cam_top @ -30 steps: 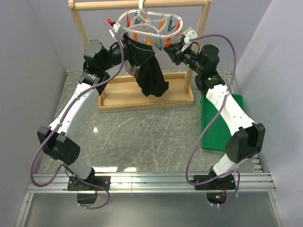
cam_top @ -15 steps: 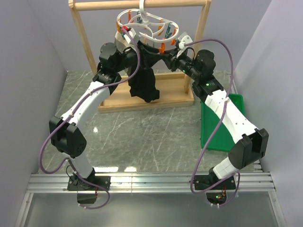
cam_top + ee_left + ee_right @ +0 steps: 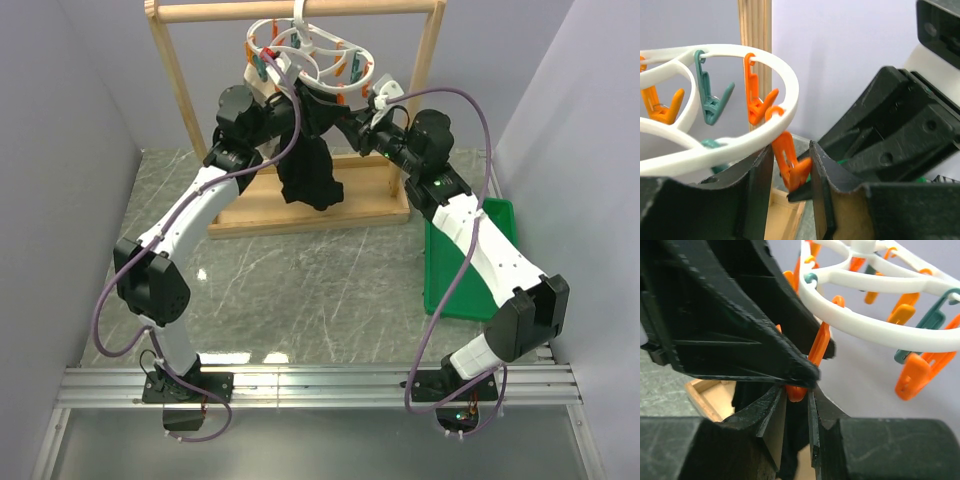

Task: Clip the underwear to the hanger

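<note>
One hanger (image 3: pixel 318 72), a white oval frame, hangs by its hook from the top bar of one wooden rack (image 3: pixel 168 70) at the back of the counter (image 3: pixel 300 290). One piece of black underwear (image 3: pixel 310 170) droops below the hanger, over the rack's base. Its upper edge is hidden where the two arms meet, so what it is attached to cannot be made out. One green tray (image 3: pixel 480 215) lies at the right, partly covered by the right arm.

Both pincers meet at the same orange peg (image 3: pixel 790 167) under the frame's rim. The left pincer (image 3: pixel 790 152) is narrow, its two fingers still closing on either side of that peg. The right pincer (image 3: pixel 797 395) is also narrow, with the peg's tip at the mouth of its gap. Whether it grips the peg, the fabric or nothing cannot be told, since the left pincer's black body blocks much of that view.

The left wrist view shows three orange pegs and two teal ones, one of the teal mostly hidden behind the frame. Further pegs in the right wrist view are cut off at the edge.
</note>
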You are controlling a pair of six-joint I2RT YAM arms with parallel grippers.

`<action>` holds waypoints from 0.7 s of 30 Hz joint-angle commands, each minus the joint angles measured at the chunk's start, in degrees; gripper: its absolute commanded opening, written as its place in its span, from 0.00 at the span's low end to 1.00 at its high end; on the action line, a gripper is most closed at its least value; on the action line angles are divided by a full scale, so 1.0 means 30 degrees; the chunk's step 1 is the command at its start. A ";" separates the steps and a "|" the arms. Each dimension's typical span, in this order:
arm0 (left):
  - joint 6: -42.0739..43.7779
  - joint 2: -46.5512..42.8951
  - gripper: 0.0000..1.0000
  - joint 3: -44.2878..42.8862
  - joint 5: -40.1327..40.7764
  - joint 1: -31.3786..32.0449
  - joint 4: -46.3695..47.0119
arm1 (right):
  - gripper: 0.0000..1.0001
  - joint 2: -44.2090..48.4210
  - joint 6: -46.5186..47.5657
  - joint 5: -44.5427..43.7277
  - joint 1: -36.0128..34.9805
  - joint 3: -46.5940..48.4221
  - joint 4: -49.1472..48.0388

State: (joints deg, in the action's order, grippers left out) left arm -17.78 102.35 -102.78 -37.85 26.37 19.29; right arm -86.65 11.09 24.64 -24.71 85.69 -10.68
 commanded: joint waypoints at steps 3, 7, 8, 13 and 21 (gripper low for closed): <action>-0.0723 0.0455 0.39 -0.0983 0.0751 0.0116 0.1100 | 0.00 0.0964 0.0375 0.1278 -0.0523 -0.0263 -0.0396; -0.0695 0.0515 0.33 -0.1043 0.0779 0.0087 0.0836 | 0.00 0.1022 0.0054 0.1365 -0.0523 -0.0263 -0.0718; -0.0607 0.0485 0.28 -0.0984 0.0808 0.0116 0.0749 | 0.01 0.1023 -0.0005 0.1395 -0.0494 -0.0147 -0.0631; -0.0168 0.0222 0.17 -0.0603 0.0516 0.0087 0.0748 | 0.31 0.1314 -0.0793 0.1599 -0.0202 0.0673 0.0804; 0.0009 0.0162 0.17 -0.0720 0.0252 -0.0001 0.0748 | 0.39 0.2574 -0.2260 0.1630 0.0765 0.0704 0.1070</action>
State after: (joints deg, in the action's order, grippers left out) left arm -18.92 103.66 -103.26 -37.12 26.39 19.49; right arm -83.31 6.98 28.16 -23.05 85.19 -6.46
